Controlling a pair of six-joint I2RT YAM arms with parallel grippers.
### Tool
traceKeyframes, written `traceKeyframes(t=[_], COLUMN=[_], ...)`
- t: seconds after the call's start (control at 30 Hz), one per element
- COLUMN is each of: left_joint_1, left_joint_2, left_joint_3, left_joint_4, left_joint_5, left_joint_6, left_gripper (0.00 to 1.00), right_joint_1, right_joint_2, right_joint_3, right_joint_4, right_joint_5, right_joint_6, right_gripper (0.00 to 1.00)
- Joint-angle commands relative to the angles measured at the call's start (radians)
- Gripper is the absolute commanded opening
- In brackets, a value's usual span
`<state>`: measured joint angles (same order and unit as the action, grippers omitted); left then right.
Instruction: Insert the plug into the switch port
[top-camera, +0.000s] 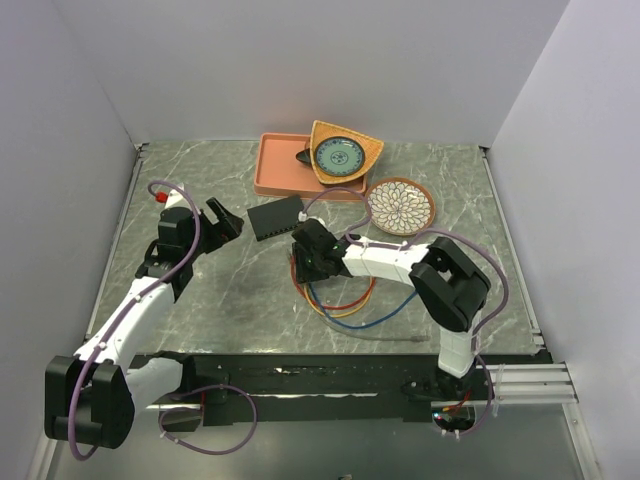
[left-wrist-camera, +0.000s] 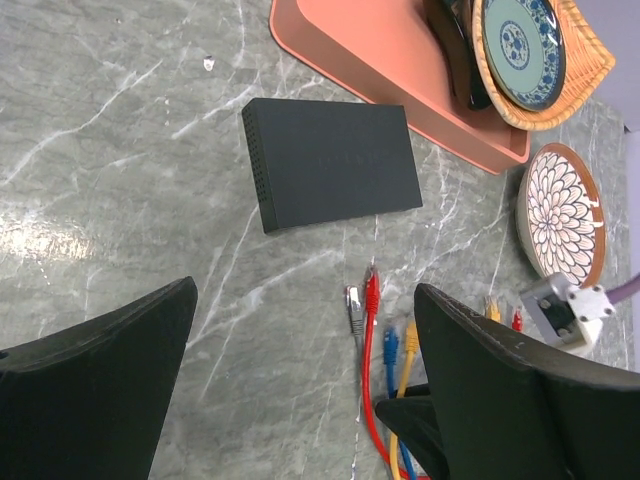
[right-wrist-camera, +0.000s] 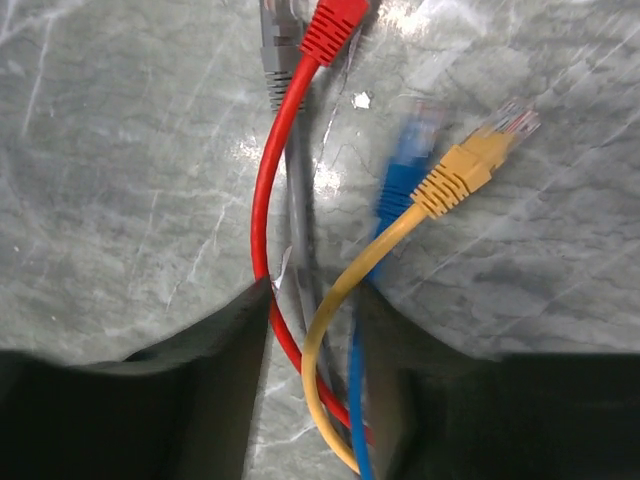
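Left hand (left-wrist-camera: 305, 300) wide apart. Right hand (right-wrist-camera: 317, 300) straddles four coloured patch cables (right-wrist-camera: 258, 205); clamped or not, cannot tell. Single out one cable before matte-black switch box (left-wrist-camera: 335, 160).

Cannot make out the blue plug (right-wrist-camera: 415, 140), blurred at 1 o'clock in the right wrist view. Cannot see all of the grey plug (right-wrist-camera: 276, 45), cropped at 12 o'clock, nor tell whether the right gripper (right-wrist-camera: 315, 315) pinches anything.

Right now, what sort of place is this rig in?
Probably a lab robot test cell, not a real network room: plain white walls box in a grey marble-pattern tabletop, with staged props, a matte-black switch box, loose coloured patch cables and a salmon-pink tray.
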<state>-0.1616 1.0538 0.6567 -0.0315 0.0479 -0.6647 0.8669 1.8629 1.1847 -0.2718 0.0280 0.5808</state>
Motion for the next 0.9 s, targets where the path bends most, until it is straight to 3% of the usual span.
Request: traceKeyframes(t=[0.0, 0.1, 0.13, 0.33, 0.47, 0.6, 0.73, 0.87], left_joint_1=[-0.001, -0.001, -0.001, -0.001, -0.001, -0.001, -0.001, -0.001], left_joint_2=[0.0, -0.005, -0.008, -0.024, -0.046, -0.058, -0.061, -0.067], left_joint_3=[0.029, 0.03, 0.031, 0.029, 0.006, -0.006, -0.006, 0.001], left_joint_4=[0.008, 0.002, 0.001, -0.007, 0.024, 0.054, 0.064, 0.053], left_joint_5=[0.018, 0.012, 0.01, 0.012, 0.046, 0.073, 0.09, 0.089], left_joint_6=[0.019, 0.02, 0.02, 0.022, 0.024, 0.024, 0.03, 0.033], left_gripper=[0.96, 0.96, 0.96, 0.96, 0.96, 0.96, 0.96, 0.96], right_joint_1=[0.007, 0.006, 0.006, -0.006, -0.031, -0.107, -0.25, -0.282], right_joint_2=[0.042, 0.016, 0.001, -0.227, -0.478, -0.677, -0.817, -0.892], right_joint_3=[0.053, 0.052, 0.044, 0.026, 0.018, -0.003, -0.066, -0.05], right_joint_4=[0.013, 0.011, 0.01, -0.03, -0.018, 0.014, 0.092, 0.095], right_joint_5=[0.001, 0.019, 0.026, 0.087, 0.055, -0.023, -0.263, -0.295], right_joint_6=[0.034, 0.037, 0.037, 0.004, -0.08, -0.088, -0.039, -0.105], right_gripper=[0.33, 0.03, 0.01, 0.0, 0.0, 0.0, 0.0, 0.0])
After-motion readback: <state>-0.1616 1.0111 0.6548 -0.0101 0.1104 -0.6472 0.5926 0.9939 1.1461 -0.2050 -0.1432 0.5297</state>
